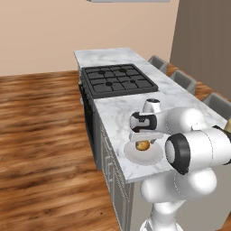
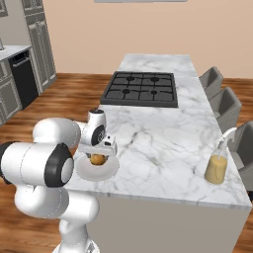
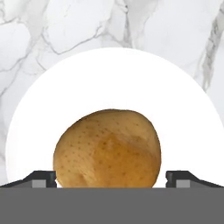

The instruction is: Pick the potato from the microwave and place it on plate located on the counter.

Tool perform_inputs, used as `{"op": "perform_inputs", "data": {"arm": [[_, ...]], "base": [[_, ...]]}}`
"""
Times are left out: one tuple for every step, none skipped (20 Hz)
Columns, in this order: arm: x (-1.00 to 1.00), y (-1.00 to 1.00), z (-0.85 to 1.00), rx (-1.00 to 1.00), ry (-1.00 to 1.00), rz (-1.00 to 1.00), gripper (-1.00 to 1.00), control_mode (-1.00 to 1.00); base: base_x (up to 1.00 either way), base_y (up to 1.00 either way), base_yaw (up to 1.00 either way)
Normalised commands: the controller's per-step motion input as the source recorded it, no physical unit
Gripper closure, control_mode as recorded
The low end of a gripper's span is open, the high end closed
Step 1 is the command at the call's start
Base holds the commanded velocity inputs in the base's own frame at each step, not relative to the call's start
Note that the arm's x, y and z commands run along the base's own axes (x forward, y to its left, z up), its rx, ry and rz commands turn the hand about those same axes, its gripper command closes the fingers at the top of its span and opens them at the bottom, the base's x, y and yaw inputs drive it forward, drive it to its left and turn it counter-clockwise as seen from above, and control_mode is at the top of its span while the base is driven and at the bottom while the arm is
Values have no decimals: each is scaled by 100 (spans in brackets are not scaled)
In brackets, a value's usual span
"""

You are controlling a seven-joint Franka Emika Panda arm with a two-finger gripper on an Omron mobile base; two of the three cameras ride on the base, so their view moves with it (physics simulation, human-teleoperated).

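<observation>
Marble counter (image 2: 163,143), near end: plate (image 3: 109,78) directly below gripper (image 3: 109,178); potato (image 3: 107,148) between spread fingertips, jaws apparently released, potato resting on plate centre.

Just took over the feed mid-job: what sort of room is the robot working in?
A home kitchen, by the look of it: a marble island counter with a black gas cooktop set in, grey chairs along one side, and grey cabinets beyond.

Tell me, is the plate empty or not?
Not empty. The potato sits over the plate, between the gripper fingertips; contact cannot be told.
</observation>
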Motion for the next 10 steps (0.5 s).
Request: {"op": "perform_inputs", "data": {"arm": [[0,0,0,0,0,0,-100,-100],[0,0,0,0,0,0,-100,-100],[0,0,9,0,0,0,-100,-100],[-5,0,20,0,0,-1,-100,-100],[-15,0,21,0,0,-1,-100,-100],[-15,-1,29,1,0,-2,-100,-100],[-16,0,45,1,-1,-3,-100,-100],[-13,0,49,3,-1,-3,-100,-100],[-12,0,68,3,-2,-3,-100,-100],[-14,0,63,3,-3,-3,-100,-100]], "base": [[0,0,0],[0,0,0],[0,0,0],[0,0,0],[0,0,0],[0,0,0],[0,0,0],[0,0,0],[0,0,0],[0,0,0]]}}
